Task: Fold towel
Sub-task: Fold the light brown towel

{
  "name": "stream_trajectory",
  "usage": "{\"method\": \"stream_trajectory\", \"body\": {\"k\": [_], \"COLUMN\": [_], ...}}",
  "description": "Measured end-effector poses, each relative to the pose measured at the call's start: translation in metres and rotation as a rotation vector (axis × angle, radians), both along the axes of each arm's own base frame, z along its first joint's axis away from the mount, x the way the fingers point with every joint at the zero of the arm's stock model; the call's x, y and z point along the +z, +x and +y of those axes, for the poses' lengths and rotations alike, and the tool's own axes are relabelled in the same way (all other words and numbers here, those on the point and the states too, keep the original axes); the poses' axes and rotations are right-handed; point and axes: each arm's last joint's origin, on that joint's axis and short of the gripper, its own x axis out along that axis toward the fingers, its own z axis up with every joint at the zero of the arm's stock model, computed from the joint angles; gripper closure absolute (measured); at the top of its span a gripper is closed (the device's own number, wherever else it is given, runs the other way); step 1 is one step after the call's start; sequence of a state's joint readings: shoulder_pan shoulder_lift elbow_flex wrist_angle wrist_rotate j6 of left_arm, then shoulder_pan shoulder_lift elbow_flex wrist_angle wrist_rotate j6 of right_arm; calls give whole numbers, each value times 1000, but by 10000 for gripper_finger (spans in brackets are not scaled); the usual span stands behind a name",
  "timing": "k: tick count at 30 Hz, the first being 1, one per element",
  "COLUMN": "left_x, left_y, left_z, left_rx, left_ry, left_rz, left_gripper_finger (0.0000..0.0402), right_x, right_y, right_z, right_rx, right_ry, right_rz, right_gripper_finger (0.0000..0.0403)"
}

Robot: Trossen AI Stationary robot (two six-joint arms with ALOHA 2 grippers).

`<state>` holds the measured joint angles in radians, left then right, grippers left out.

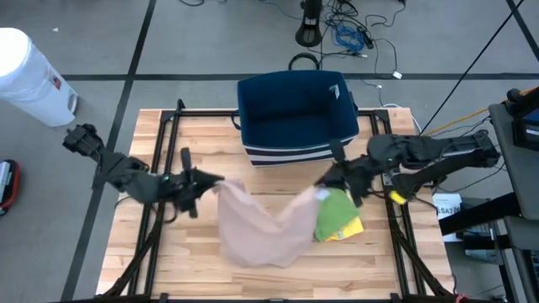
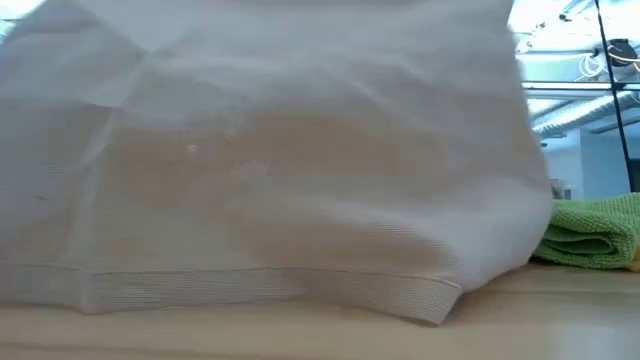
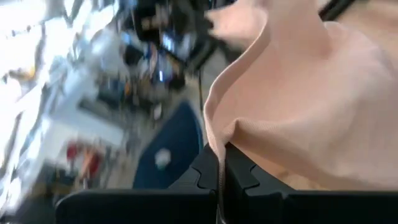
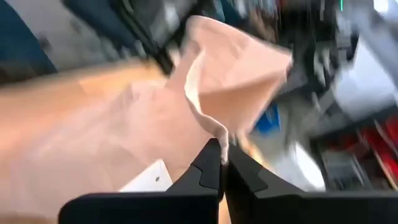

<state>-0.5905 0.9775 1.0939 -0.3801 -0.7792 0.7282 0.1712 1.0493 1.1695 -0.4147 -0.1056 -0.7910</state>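
A beige-pink towel (image 1: 257, 223) hangs between my two grippers over the middle of the wooden table. Its lower part sags onto the tabletop, and its hemmed bottom edge (image 2: 270, 288) lies on the wood in the low view. My left gripper (image 1: 212, 182) is shut on the towel's left upper corner. My right gripper (image 1: 324, 182) is shut on its right upper corner. The towel (image 3: 298, 99) spreads out past my left fingers, and the towel (image 4: 230, 74) rises beyond my right fingers. My left gripper pinches the towel's edge at its left upper corner (image 3: 219, 149) between its two fingers, reaching in nearly level from the table's left. The cloth runs slack down to the table. My right gripper pinches a thin edge at the towel's right upper corner (image 4: 222, 138) between its two fingers, nearly level from the table's right. The cloth hangs slack below it.
A navy bin (image 1: 296, 114) stands at the table's far middle. A green cloth on something yellow (image 1: 338, 217) lies just right of the towel, under my right gripper. A white cylinder (image 1: 29, 76) stands on the floor at far left. Black frame rails (image 1: 160, 160) run along the table's sides.
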Motion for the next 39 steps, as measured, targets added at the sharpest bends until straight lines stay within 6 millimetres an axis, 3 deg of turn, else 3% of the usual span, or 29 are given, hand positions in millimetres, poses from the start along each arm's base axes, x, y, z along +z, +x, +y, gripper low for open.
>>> {"method": "stream_trajectory", "body": {"k": [7,16,24,30,35,39], "left_x": [-34,-80,-105,-107,-108,-111], "left_y": [32,69,87,87,82,81], "left_z": [36,55,55,55,53,43], "left_rx": [267,400,446,501,539,425], "left_ry": [-47,-147,-142,-151,-130,-273], "left_rz": [211,453,556,544,556,615], "left_gripper_finger": [401,401,352,305,286,283], "right_x": [-31,-68,-73,-69,-69,-76], "right_y": [24,47,45,36,36,46], "right_z": [-33,-55,-58,-58,-49,-32], "right_rx": [-293,-485,-594,-681,-576,-415], "right_ry": [-68,-111,-91,-37,107,214], "right_rz": [218,453,499,501,525,575], "right_gripper_finger": [403,397,300,223,206,212]}}
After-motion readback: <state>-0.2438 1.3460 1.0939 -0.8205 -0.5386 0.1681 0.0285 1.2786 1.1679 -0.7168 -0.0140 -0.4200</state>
